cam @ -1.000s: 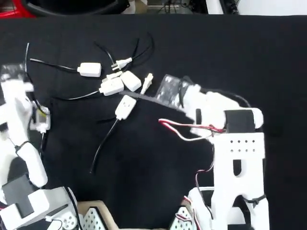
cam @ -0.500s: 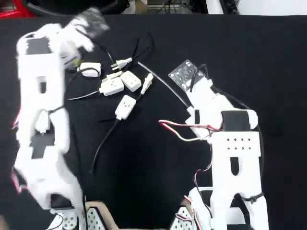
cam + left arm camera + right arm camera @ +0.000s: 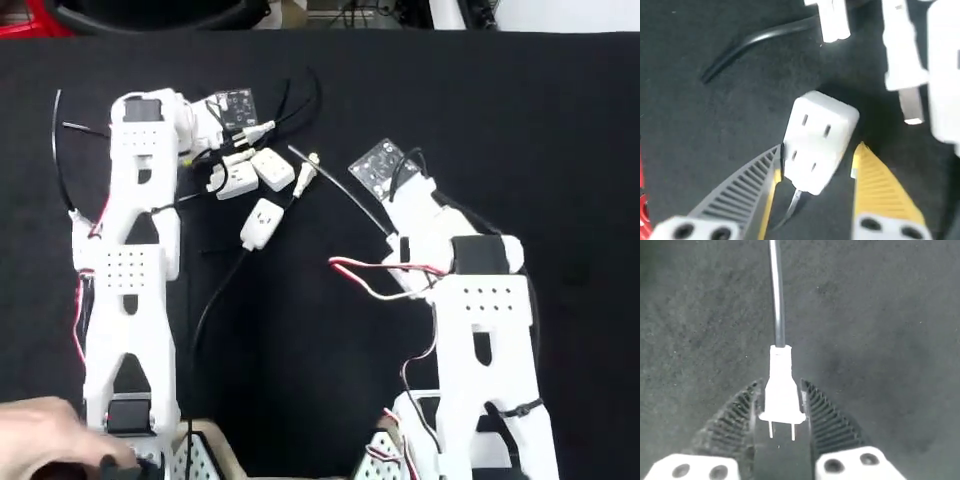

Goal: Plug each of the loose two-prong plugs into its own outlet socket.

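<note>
A white socket block [image 3: 817,142] with two pairs of slots lies on the black cloth. My left gripper [image 3: 817,150] is open around it: the grey finger [image 3: 760,175] touches one side and the yellow finger [image 3: 872,190] stands just off the other. My right gripper [image 3: 781,385] is shut on a white two-prong plug [image 3: 781,395], prongs toward the camera and black cable running away. In the high view that plug [image 3: 308,172] lies right of three more sockets [image 3: 232,180], [image 3: 272,168], [image 3: 262,222]. Another loose plug [image 3: 255,130] lies behind them.
Black cables [image 3: 215,300] curl around the socket cluster and trail toward the front of the table. A red and white wire loop [image 3: 370,278] hangs off the right arm. Further white plug bodies [image 3: 900,50] lie close beyond the left gripper.
The left arm has swung in from the table's left edge to the socket cluster and now covers the leftmost socket. The right arm's wrist has turned and drawn back slightly.
</note>
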